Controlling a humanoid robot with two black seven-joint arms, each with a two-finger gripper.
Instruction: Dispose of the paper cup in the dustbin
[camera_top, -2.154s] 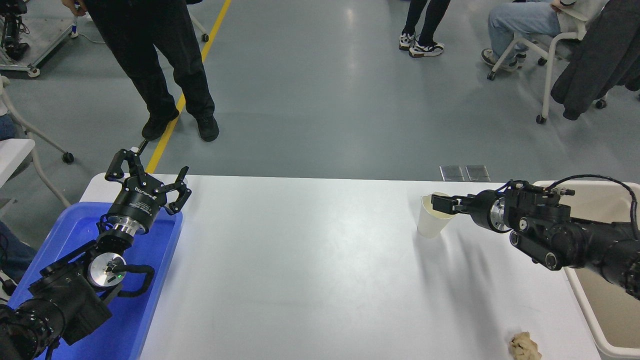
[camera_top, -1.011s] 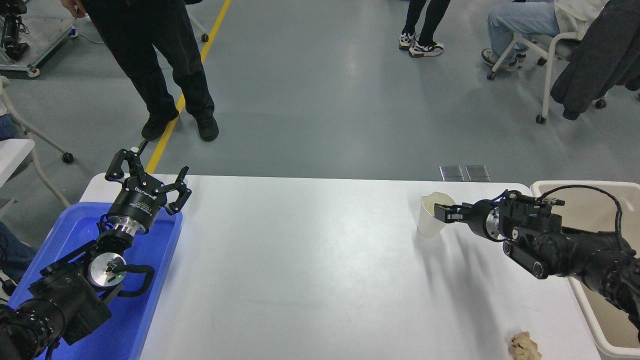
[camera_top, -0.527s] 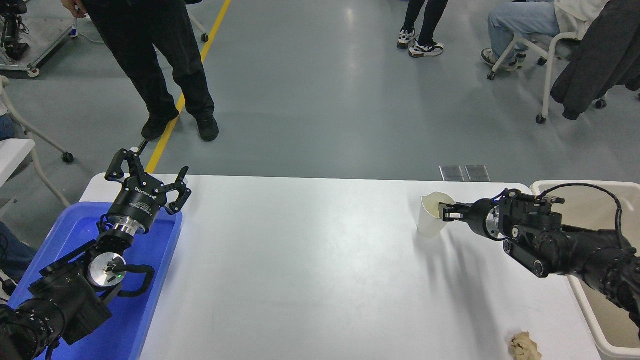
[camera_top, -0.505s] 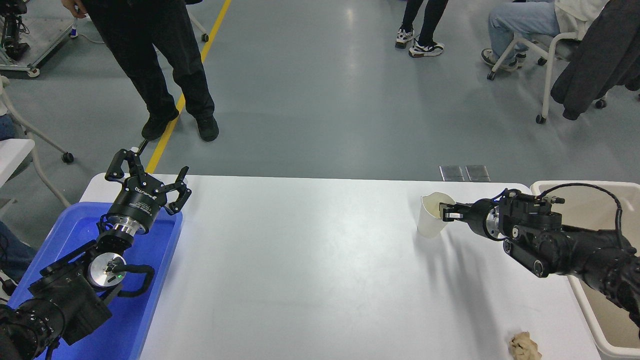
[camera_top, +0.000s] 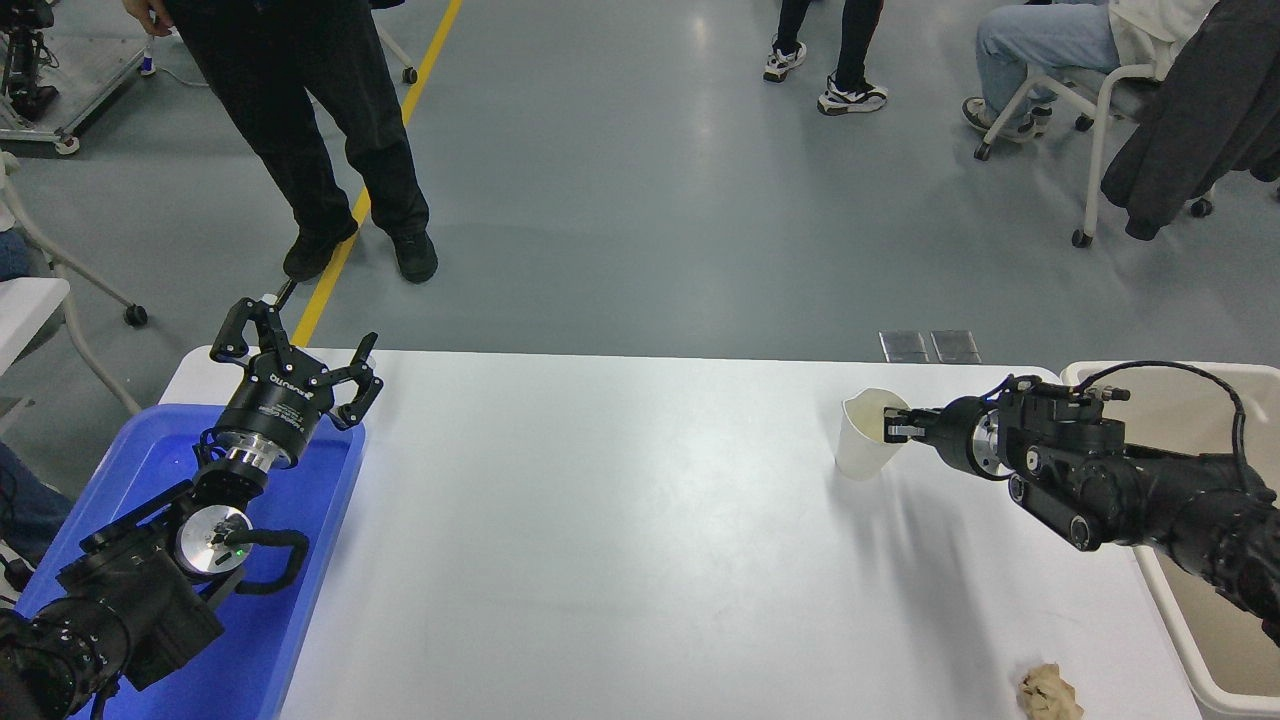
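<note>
The paper cup (camera_top: 858, 452) is white with a cream inside and stands upright on the white table (camera_top: 620, 540), far right of middle. My right gripper (camera_top: 889, 428) reaches in from the right and is shut on the cup's right rim, one finger inside and one outside. The beige dustbin (camera_top: 1088, 373) stands at the table's right end, partly behind my right arm. My left gripper (camera_top: 292, 345) is open and empty, parked at the lower left over the blue tray.
A blue tray (camera_top: 150, 450) lies at the table's left end. A crumpled brown paper wad (camera_top: 1049, 692) lies near the front right edge. People stand and sit on the floor beyond the table's far side.
My right gripper has narrowed from a wide grip to a pinch on the cup's right rim. The cup has hardly moved. The left arm has not moved.
</note>
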